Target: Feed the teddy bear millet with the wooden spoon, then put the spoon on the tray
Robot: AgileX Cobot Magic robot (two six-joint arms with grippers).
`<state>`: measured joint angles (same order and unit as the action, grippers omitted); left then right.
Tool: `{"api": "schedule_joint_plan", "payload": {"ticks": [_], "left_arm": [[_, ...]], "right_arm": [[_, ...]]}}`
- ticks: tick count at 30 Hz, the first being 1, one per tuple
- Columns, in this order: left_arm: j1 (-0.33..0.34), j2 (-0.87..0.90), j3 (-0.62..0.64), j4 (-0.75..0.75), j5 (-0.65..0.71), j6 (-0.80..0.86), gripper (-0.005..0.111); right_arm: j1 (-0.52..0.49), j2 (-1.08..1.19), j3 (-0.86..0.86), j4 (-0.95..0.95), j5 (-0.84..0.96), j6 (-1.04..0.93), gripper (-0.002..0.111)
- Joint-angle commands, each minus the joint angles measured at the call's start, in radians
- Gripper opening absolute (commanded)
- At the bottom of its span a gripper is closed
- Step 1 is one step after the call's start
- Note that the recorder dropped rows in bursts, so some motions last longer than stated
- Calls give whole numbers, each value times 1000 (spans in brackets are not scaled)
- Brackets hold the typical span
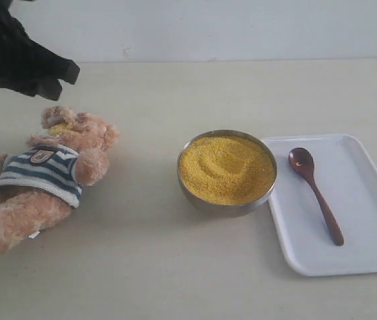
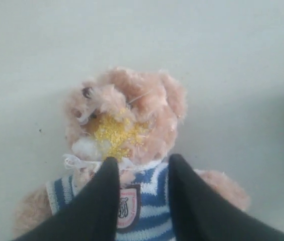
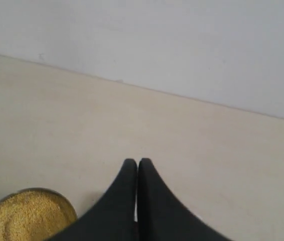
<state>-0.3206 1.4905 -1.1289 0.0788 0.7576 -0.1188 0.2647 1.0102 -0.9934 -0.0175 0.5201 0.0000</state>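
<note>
Between the left gripper's (image 2: pixel 143 159) two black fingers (image 2: pixel 99 201) a clear gap shows, and nothing is held in it. In the left wrist view they hang apart above the chest of the teddy bear (image 2: pixel 132 110), whose blue-and-white striped shirt and small badge show through the gap. Past the fingertips lies the bear's face, with a patch of yellow millet (image 2: pixel 113 133) scattered over the muzzle. In the exterior view this arm is a dark mass at the far left, above the bear's head.

The right gripper (image 3: pixel 137 161) is closed, its fingers pressed tip to tip with nothing between them. It hangs over bare table (image 3: pixel 182 140), with the rim of the metal bowl (image 3: pixel 67 205) and some of its grains at one corner of that view and the pale wall (image 3: pixel 182 40) beyond. The exterior view does not show this gripper.

Farther out, the teddy bear (image 1: pixel 48 173) lies on its back at the left of the table (image 1: pixel 148 267), head toward the far side. Well apart from it, near the middle, stands the metal bowl (image 1: pixel 222 207), heaped with millet (image 1: pixel 227 168). Just beside the bowl on the right is the white tray (image 1: pixel 362 200); whether they touch cannot be told. The wooden spoon (image 1: pixel 318 200) lies flat on the tray, its oval end toward the far side and its handle slanting toward the near edge, clear of both grippers.
</note>
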Motion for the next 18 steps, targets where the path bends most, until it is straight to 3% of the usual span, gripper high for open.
{"api": "schedule_joint_plan", "payload": {"ticks": [1,8,18], "left_arm": [[2,-115,50,-11,-50,-2,7],[2,-291,167,-47,-144,-4,4],[2,-561,427,-49,-400,-51,4]], "right_arm": [[-6,-85,7,-10,35,0,0],[-6,-155,15,-10,79,0,0],[-6,-399,303,-44,-158,0,0]]}}
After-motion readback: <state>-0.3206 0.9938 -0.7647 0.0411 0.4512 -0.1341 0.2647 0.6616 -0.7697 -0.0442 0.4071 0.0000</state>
